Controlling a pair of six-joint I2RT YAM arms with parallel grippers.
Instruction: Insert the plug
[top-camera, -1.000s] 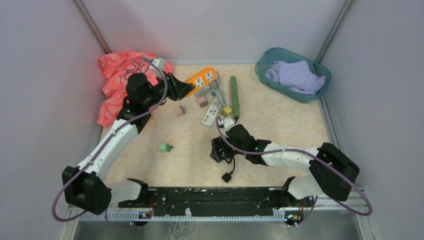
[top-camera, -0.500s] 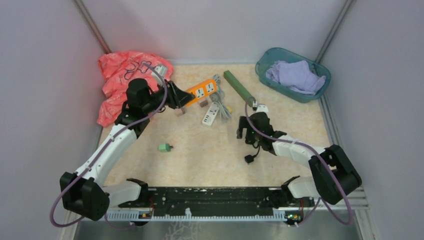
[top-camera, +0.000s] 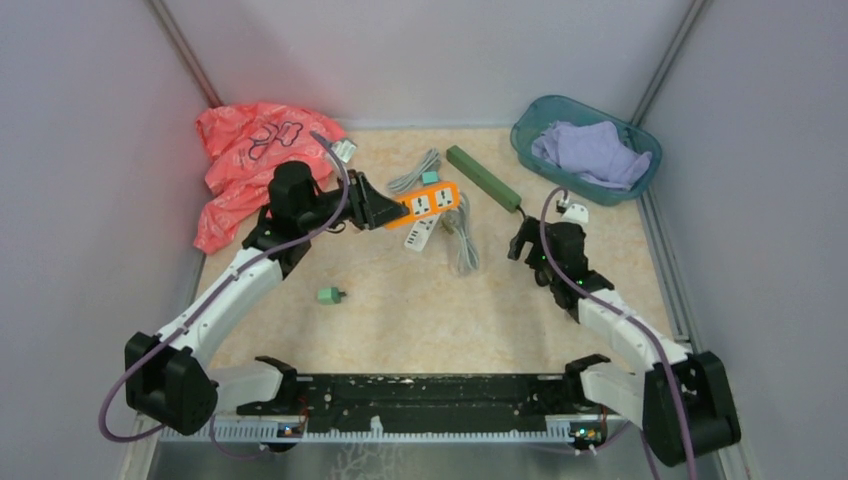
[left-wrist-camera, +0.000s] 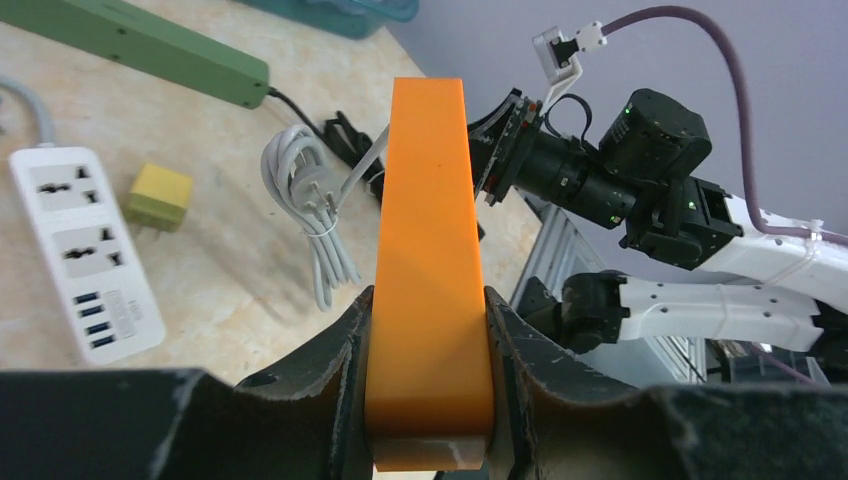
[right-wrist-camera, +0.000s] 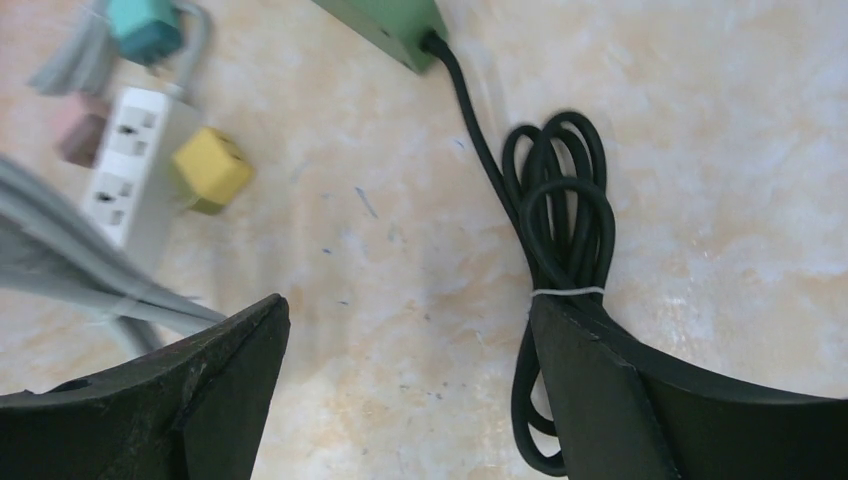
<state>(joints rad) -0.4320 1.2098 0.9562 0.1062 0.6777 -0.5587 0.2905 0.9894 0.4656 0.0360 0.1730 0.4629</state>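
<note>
Left claw (left-wrist-camera: 428, 330) is clamped tight on one end of an orange power strip (left-wrist-camera: 428, 200), holding it over the table (top-camera: 400, 320). Right claw (right-wrist-camera: 405, 310) is spread wide and grips nothing. It hangs above a coiled black cord (right-wrist-camera: 560, 210) that runs from a green power strip (right-wrist-camera: 385, 25). The plug cannot be made out.

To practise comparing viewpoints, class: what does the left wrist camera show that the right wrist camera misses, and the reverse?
Only the left wrist: the orange power strip clamped in the left gripper, and the right arm beyond. Only the right wrist: the teal plug and the pink block. Both: the white power strip, the yellow adapter and the green power strip.
</note>
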